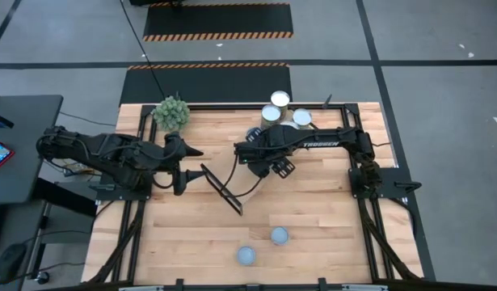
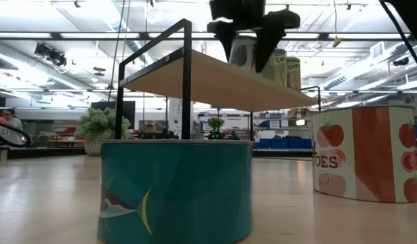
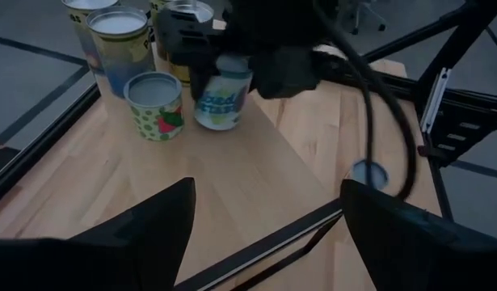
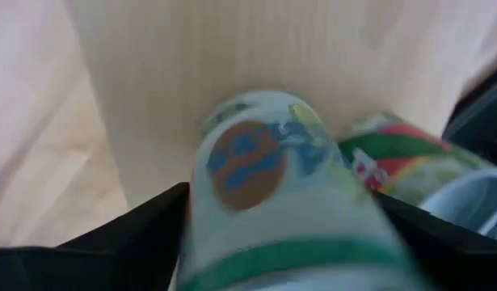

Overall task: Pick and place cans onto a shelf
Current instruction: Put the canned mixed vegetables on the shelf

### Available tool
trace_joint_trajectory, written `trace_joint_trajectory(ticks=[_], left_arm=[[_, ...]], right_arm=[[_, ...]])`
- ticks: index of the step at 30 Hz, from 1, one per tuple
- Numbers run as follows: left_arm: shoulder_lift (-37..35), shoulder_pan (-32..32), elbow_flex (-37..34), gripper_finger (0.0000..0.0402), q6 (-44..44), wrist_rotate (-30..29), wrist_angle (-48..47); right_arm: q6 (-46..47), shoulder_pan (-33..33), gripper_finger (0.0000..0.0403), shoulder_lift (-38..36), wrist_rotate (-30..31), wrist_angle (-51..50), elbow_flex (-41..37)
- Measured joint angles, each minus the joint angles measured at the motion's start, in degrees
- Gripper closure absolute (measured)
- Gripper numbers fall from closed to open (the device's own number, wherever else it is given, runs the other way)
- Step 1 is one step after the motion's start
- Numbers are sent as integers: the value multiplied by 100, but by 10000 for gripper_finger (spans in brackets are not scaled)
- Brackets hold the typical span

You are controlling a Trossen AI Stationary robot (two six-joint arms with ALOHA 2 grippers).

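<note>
The shelf (image 2: pixel 215 81) is a light-wood board on black end frames (image 1: pixel 222 191), seen also in the left wrist view (image 3: pixel 232 178). Several cans stand on its far end, among them a strawberry-label can (image 3: pixel 155 105) and a tall blue-yellow can (image 3: pixel 119 44). My right gripper (image 2: pixel 247 57) is over the shelf, open around a white-and-green can (image 3: pixel 222 95). My left gripper (image 1: pixel 186 170) is open and empty at the shelf's near end, and its fingers also show in the left wrist view (image 3: pixel 264 234). My right gripper has the white-and-green can between its two fingers (image 2: pixel 225 39), which are opening around its upper part. The fingers point down from above. The can is upright with its bottom at the shelf board. Whether it stands on the board, I cannot tell.
A teal fish-label can (image 2: pixel 174 190) and a tomato-label can (image 2: pixel 367 159) stand on the tabletop near its front edge; they also show in the high view (image 1: pixel 246 255) (image 1: pixel 280 235). A bushy green plant (image 1: pixel 171 112) stands at the table's far left corner.
</note>
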Motion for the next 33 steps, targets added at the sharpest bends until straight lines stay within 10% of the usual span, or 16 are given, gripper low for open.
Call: trace_joint_trajectory(ticks=[18, 33], left_arm=[[0, -2, 0, 88, -52, 167, 2], [-11, -2, 0, 88, 76, 108, 48]], right_arm=[[502, 495, 38, -525, 1152, -119, 28], [1078, 47, 22, -455, -124, -219, -12]])
